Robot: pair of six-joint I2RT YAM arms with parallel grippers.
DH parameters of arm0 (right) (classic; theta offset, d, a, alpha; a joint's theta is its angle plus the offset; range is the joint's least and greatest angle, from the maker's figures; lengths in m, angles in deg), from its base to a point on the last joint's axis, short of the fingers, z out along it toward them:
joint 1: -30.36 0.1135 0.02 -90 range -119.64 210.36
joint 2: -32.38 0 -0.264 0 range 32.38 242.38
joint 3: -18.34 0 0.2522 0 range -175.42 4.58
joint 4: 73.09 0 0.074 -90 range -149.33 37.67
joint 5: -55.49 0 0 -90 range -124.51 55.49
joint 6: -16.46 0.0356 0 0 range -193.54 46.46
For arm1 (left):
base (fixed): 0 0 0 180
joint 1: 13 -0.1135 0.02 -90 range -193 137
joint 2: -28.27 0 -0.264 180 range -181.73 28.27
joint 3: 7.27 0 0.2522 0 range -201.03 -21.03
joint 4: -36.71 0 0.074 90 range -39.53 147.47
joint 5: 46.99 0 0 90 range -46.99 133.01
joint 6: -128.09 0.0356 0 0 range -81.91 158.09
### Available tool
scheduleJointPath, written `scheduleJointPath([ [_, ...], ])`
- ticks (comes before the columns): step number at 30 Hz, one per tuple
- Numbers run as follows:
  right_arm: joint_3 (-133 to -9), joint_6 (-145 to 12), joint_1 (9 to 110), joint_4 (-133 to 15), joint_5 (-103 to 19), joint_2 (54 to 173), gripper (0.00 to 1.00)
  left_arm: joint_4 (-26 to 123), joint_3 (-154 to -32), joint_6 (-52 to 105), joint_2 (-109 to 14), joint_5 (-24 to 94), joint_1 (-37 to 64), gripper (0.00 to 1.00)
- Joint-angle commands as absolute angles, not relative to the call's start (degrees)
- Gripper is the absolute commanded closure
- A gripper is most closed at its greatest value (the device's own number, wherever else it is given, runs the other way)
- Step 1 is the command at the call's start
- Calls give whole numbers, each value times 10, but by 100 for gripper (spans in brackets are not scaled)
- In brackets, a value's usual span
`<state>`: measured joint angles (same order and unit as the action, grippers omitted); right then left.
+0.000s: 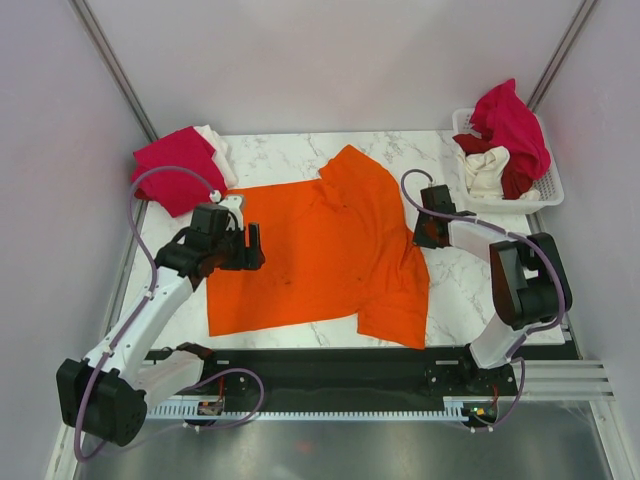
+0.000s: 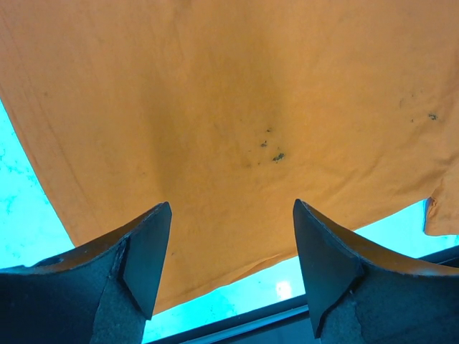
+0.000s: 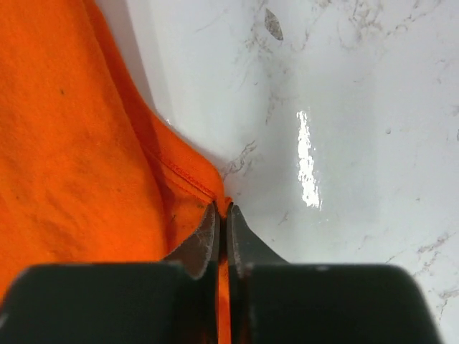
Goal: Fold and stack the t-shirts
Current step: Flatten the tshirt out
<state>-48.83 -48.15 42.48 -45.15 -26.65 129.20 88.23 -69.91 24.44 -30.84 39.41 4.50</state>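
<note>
The bright orange t-shirt (image 1: 320, 255) lies spread on the marble table, partly folded at its right side. My left gripper (image 1: 252, 247) is open above the shirt's left part; the left wrist view shows orange cloth (image 2: 229, 107) filling the frame between the spread fingers. My right gripper (image 1: 421, 236) is shut on the shirt's right hemmed edge (image 3: 208, 190), low over the table. A crimson-pink shirt (image 1: 178, 167) on a white one (image 1: 216, 145) sits folded at the back left. More shirts, crimson (image 1: 512, 125), cream (image 1: 486, 170) and dark red, fill the basket.
The white slotted basket (image 1: 548, 190) stands at the back right corner. A black rail (image 1: 330, 365) runs along the near table edge. Bare marble (image 3: 344, 129) shows right of the orange shirt. Grey walls close in both sides.
</note>
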Motion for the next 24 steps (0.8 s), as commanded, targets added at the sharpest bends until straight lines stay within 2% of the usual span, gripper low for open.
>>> scheduleJointPath([
  [1,-506,-495,414,-449,-269,1285,100,882,-697,231,-297,386,47,24],
  [3,-518,-495,399,-408,-246,1242,100,881,-696,232,-296,379,48,25],
  [5,-518,-484,389,-354,-167,1192,100,880,-696,234,-295,378,51,25],
  [8,-490,-451,390,-288,-99,1076,100,877,-697,236,-294,369,55,25],
  [11,-426,-409,389,-279,-119,976,100,874,-696,237,-296,364,55,25],
  [12,-412,-402,389,-280,-130,958,93,873,-696,237,-296,360,55,25],
  [13,-389,-398,389,-283,-145,958,45,872,-696,237,-299,359,56,25],
  [14,-380,-393,389,-284,-166,964,18,872,-697,238,-302,357,56,25],
  [15,-373,-390,389,-284,-178,984,2,873,-697,237,-303,354,56,25],
  [20,-351,-387,389,-305,-197,1024,2,884,-691,213,-305,351,60,24],
  [22,-355,-386,389,-308,-188,1023,2,897,-687,168,-299,385,83,23],
  [24,-357,-383,388,-308,-179,1025,2,900,-676,137,-291,366,99,23],
])
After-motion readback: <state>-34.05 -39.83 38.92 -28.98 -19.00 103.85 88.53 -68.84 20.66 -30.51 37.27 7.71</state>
